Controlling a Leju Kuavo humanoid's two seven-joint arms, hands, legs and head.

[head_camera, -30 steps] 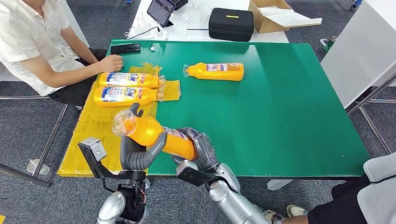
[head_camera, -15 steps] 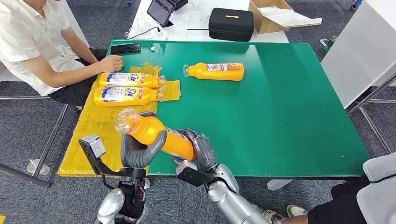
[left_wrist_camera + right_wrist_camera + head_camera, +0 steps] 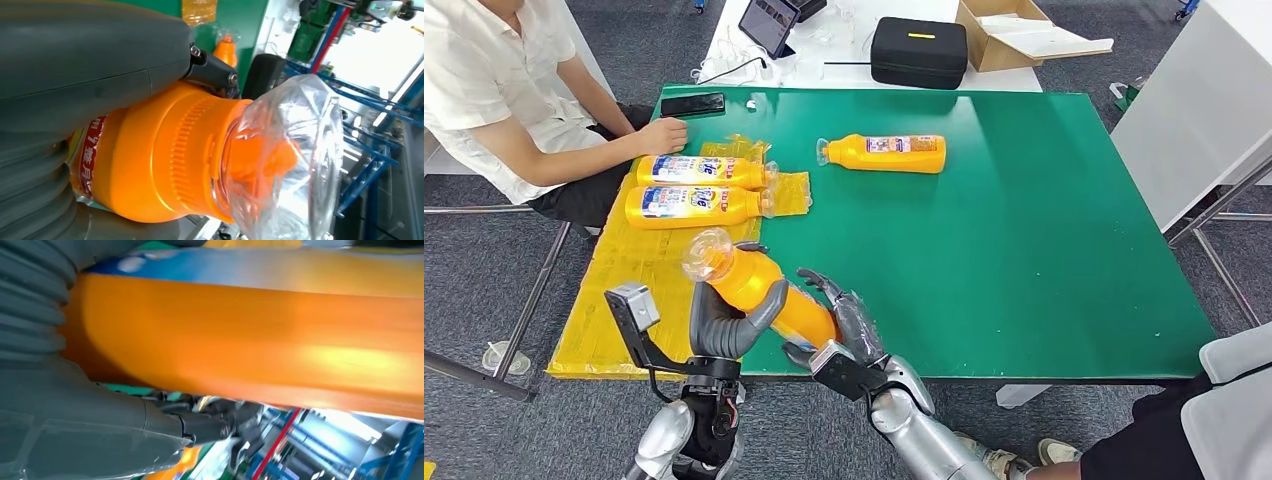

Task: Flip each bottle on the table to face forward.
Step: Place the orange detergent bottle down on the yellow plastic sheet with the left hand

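Holding the orange bottle up over the table's near edge, your left hand had its fingers wrapped around the neck end, while your right hand cupped the base, fingers spread. Three more bottles lay farther back.

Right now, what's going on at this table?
The robot's left hand grips an orange plastic bottle with a clear cap near its neck, tilted above the green table; the right hand is at its base, fingers partly spread. Two bottles lie on yellow sheeting, another farther back. A seated person watches.
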